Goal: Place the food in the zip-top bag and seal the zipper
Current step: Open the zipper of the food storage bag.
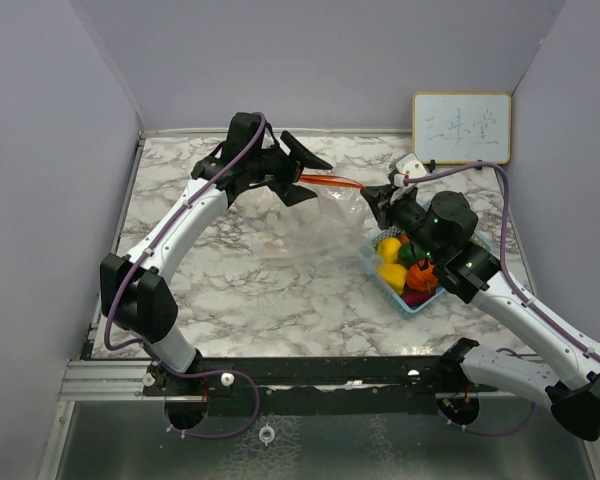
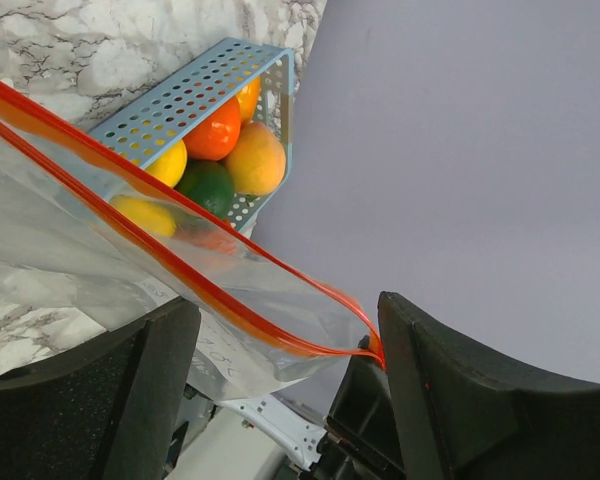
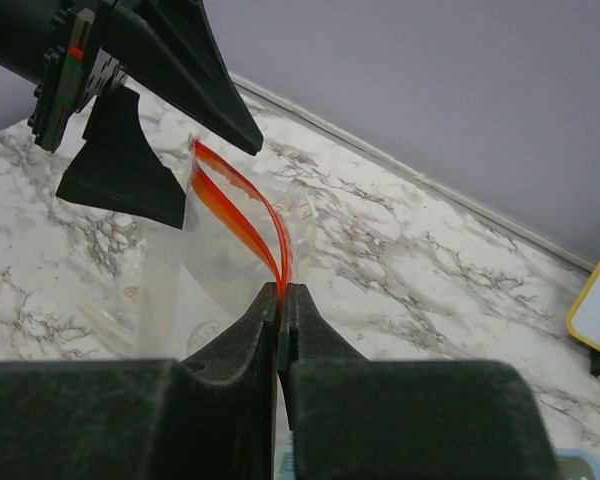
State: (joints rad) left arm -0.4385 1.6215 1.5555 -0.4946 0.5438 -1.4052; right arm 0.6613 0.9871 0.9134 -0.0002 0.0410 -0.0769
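Note:
A clear zip-top bag (image 1: 310,235) with an orange zipper (image 1: 332,181) hangs stretched between my two grippers above the marble table. My right gripper (image 1: 372,200) is shut on one end of the zipper (image 3: 235,215), pinched at its fingertips (image 3: 282,290). My left gripper (image 1: 315,178) is open; the other zipper end (image 2: 180,270) runs between its wide jaws (image 2: 288,302) and touches one finger (image 2: 420,380). The two zipper strips stand apart. The food (image 1: 400,262), yellow, orange, green and dark red toy pieces, lies in the light blue basket (image 1: 380,283) under my right wrist, and also shows in the left wrist view (image 2: 250,160).
The basket (image 2: 180,95) sits at the right of the table, against the bag's edge. A small whiteboard (image 1: 461,127) leans on the back wall at the right. Grey walls close in the table on three sides.

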